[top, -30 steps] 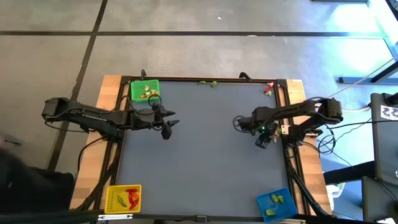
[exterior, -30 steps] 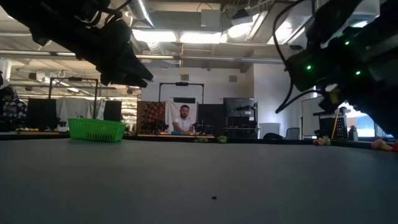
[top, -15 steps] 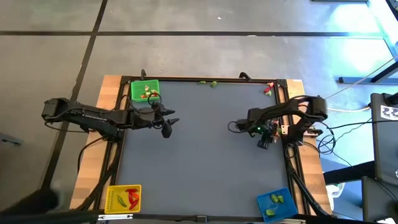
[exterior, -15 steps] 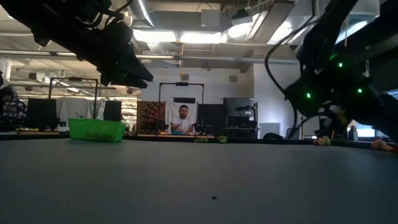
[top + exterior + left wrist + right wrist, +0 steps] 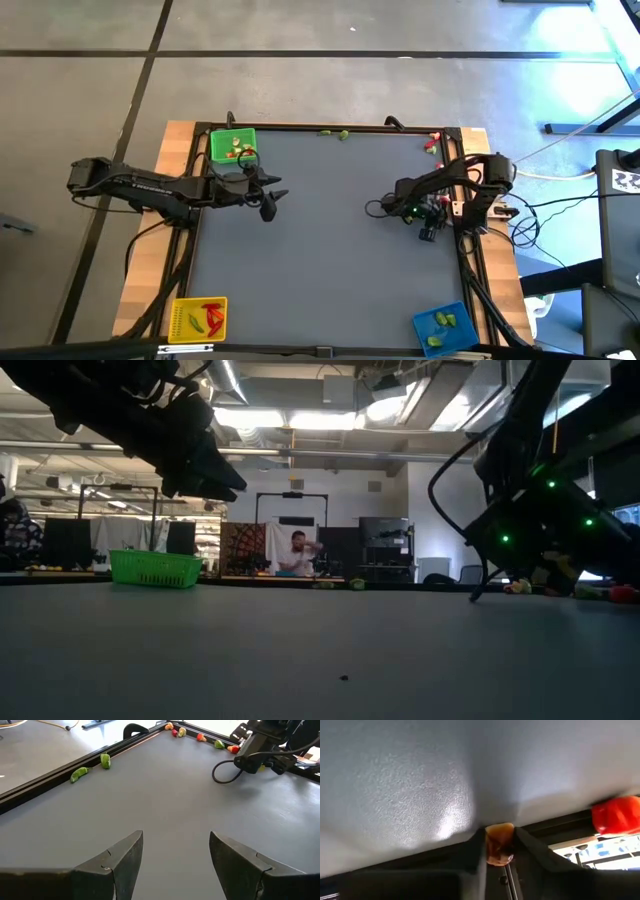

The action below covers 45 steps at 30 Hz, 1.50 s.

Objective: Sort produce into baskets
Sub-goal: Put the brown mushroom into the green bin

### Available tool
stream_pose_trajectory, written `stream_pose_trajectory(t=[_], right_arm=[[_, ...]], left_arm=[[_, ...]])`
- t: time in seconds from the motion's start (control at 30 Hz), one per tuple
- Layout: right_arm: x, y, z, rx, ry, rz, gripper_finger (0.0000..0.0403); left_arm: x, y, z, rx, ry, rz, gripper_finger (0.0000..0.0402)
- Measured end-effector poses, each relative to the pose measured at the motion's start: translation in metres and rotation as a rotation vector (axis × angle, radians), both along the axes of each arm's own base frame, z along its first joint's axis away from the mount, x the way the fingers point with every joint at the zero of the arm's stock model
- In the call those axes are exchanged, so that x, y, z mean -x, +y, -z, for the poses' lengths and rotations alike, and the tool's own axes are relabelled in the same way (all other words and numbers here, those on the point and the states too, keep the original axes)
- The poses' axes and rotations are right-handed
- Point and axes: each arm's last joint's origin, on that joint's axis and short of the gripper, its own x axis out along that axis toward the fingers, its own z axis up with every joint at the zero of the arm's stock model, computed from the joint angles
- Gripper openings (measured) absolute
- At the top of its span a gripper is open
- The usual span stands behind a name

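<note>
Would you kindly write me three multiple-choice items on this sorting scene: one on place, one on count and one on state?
1. Which basket stands nearest the left pincer? A. green basket B. yellow C. blue
2. How many baskets are in view? A. two B. three C. five
3. The right pincer is: A. wide open, empty B. closed around a pale orange piece C. gripping a basket

Answers: A, it sits just beside that arm; B, the green basket, yellow basket and blue basket show; B, the wrist view shows both fingers against the piece.

Left gripper [image 5: 175,857] gapes above grey table [image 5: 165,805] (green produce [image 5: 90,766] beside rail)
</note>
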Motion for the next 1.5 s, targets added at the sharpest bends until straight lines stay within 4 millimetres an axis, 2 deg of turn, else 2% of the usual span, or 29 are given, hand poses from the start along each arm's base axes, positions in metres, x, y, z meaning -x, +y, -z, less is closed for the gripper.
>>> stream_pose_trajectory(t=[0.17, 0.33, 0.47, 0.7, 0.97, 1.23, 1.5], right_arm=[[-0.003, 0.0, -0.006, -0.022, 0.005, -0.014, 0.0027], [-0.02, -0.003, -0.029, -0.004, -0.113, -0.019, 0.0024], [-0.043, -0.007, -0.058, 0.032, -0.313, -0.021, 0.0029], [-0.09, -0.015, -0.106, 0.117, -0.773, -0.026, 0.003], [-0.139, -0.023, -0.14, 0.188, -1.257, -0.084, 0.003], [-0.166, -0.026, -0.162, 0.178, -1.624, -0.1, 0.0031], [-0.176, -0.027, -0.178, 0.199, -1.817, -0.115, 0.0031]], left_arm=[[0.0, 0.0, 0.0, 0.0, 0.0, 0.0, 0.0225], [0.0, 0.0, 0.0, 0.001, -0.001, 0.0, 0.0225], [0.0, 0.0, 0.0, 0.002, -0.001, 0.0, 0.0225], [0.0, 0.0, 0.0, 0.022, -0.011, 0.0, 0.0225], [-0.004, -0.004, -0.005, 0.066, -0.072, 0.107, 0.0225], [-0.007, -0.004, -0.012, 0.086, -0.161, 0.116, 0.0225], [-0.017, -0.003, -0.014, 0.059, -0.241, 0.126, 0.0225]])
